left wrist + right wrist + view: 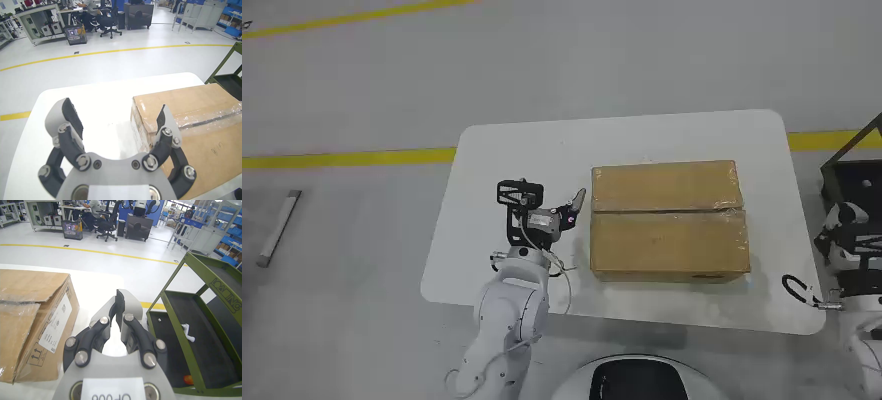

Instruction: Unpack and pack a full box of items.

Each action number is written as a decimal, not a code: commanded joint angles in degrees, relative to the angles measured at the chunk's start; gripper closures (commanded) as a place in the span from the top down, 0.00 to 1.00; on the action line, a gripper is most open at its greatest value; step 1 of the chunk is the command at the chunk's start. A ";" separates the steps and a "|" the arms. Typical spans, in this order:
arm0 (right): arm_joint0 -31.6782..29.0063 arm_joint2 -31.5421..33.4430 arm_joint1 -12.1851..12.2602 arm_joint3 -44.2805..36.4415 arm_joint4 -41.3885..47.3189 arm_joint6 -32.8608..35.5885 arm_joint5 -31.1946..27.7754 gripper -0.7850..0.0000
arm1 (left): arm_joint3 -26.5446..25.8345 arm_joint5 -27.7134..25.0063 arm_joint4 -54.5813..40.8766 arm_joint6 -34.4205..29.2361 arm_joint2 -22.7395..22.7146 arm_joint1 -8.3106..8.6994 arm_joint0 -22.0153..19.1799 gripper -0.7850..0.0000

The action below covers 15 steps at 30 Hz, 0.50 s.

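Box (pixel 669 220), flaps closed, sits on the right half of the white table (pixel 542 150). Left tool (pixel 115 111) hovers just beside its left end, spread wide. Right tool (pixel 118 302), pinched together and empty, hangs by the table's right edge near a green cart (pixel 170 280).

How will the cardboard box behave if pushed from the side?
The cardboard box is low and wide, so it would probably slide on the smooth table, not tip. Its creased, torn edges suggest walls that may give.
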 commanded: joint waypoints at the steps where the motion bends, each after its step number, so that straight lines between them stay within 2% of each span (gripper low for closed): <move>1: 0.38 -0.53 -0.13 0.33 -0.50 0.11 0.40 0.00 | 0.00 0.00 -0.01 0.00 0.00 0.00 0.00 1.00; 15: 0.17 -4.67 -1.24 1.61 1.04 0.54 -0.13 0.00 | 0.00 0.00 -0.01 0.00 0.00 0.00 0.00 1.00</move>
